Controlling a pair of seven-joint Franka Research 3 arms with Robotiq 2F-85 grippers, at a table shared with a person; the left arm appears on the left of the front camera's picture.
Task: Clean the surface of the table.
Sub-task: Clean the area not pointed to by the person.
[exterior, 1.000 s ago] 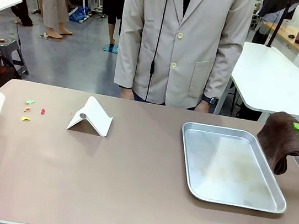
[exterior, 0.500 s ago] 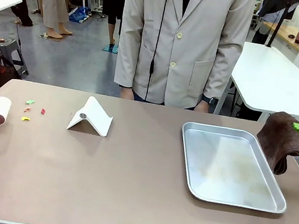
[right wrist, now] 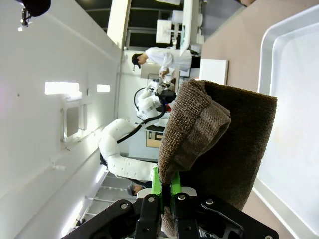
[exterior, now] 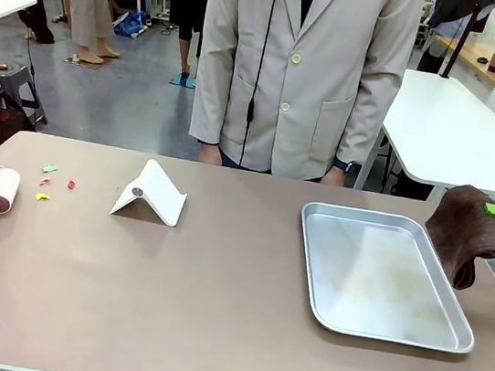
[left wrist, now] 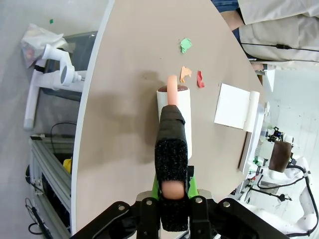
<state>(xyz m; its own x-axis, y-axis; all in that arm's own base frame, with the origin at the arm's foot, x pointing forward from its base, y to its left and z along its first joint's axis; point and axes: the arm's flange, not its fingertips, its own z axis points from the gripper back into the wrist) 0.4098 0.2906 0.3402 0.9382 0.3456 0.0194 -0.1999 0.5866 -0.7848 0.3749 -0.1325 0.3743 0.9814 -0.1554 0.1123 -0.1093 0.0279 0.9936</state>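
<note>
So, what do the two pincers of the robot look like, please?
The left pincer has a black body with round bolts. Its fingers have bright green pads. The right pincer has the same black bolted body and two thin bright green pads.

The lint roller (exterior: 0, 189) moves right, in from the left edge of the table (exterior: 209, 328), and sinks lower over the top. It keeps about the same slant (white roll toward the coloured scraps (exterior: 44, 197)) and ends nearer them.
</note>
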